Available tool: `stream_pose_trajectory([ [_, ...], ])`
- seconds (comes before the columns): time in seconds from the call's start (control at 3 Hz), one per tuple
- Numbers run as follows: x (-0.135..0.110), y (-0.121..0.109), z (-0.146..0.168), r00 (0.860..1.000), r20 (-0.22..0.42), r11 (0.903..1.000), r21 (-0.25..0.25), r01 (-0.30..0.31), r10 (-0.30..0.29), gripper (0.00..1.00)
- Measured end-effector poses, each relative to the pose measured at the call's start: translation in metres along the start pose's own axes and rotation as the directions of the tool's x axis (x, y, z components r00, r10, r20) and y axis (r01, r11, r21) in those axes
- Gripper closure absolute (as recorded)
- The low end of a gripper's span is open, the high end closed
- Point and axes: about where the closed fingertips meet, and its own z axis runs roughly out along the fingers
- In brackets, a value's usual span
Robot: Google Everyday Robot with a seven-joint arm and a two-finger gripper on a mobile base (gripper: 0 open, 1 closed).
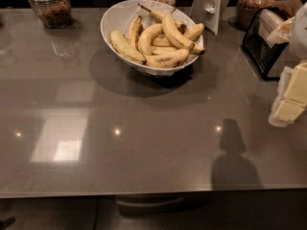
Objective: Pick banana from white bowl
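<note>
The long arched yellow banana (178,35) is seen atop the other bananas (127,47) in the wide white bowl (109,20), far centre; the cream gripper (290,99) is held well right of it, nearer, its opening not discernible.

A glossy grey-brown counter (153,166) mirrors small light spots (116,132) across its middle and a pale rectangular glare (60,138) toward its front-left corner. Dark floor (48,214) lies beyond the front edge. The gripper (291,99) hangs at the right edge.

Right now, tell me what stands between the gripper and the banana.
Nothing visible: the gripper sits at the right edge, the banana lies topmost in the white bowl, only tabletop between them.
</note>
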Motion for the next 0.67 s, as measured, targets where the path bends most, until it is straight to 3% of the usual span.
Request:
stream_pose_trajectory([
  [0.33, 0.000, 0.000, 0.000, 1.000, 0.000, 1.0000, 0.000, 0.000, 0.000, 0.00],
  [0.67, -0.020, -0.008, -0.001, 0.998, 0.049, 0.9993, 0.019, -0.032, 0.031, 0.00],
])
